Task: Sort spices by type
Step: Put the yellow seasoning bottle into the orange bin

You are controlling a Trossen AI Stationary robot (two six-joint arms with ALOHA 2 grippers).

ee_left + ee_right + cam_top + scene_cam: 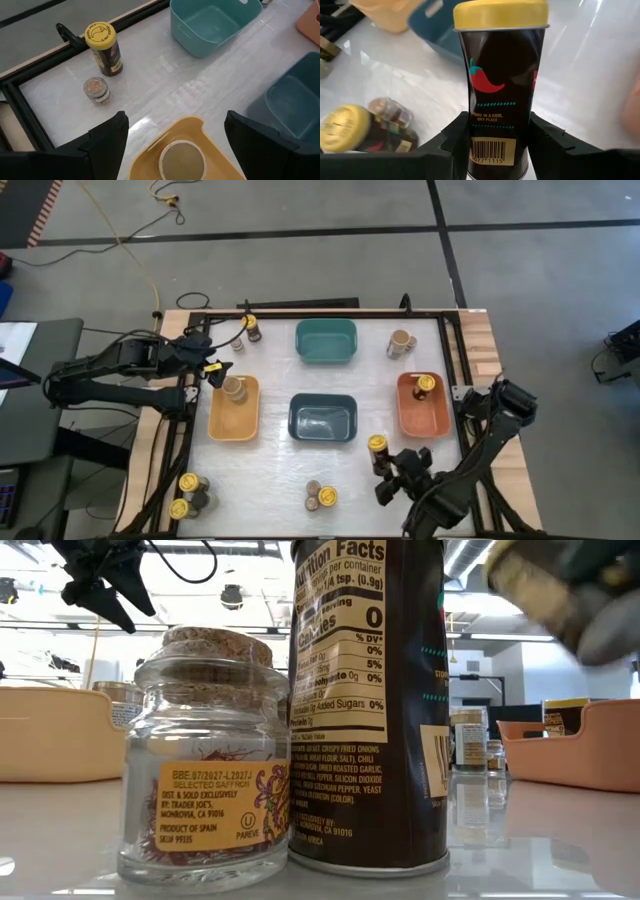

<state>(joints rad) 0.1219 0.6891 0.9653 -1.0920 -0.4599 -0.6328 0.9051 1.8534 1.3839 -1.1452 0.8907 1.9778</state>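
Right gripper (497, 145) clamps yellow-lidded jar (500, 85), wrist and high cams

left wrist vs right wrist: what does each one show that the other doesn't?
Left wrist only: the open left hand above a tan-topped jar in the yellow bin, a small brown-topped jar beside an upright yellow-lidded jar, and the teal bin.

Right wrist only: the right hand shut on a chili-label yellow-lidded jar; two more jars stand on the table beyond it.

Both: the white tabletop and the dark-blue bin.
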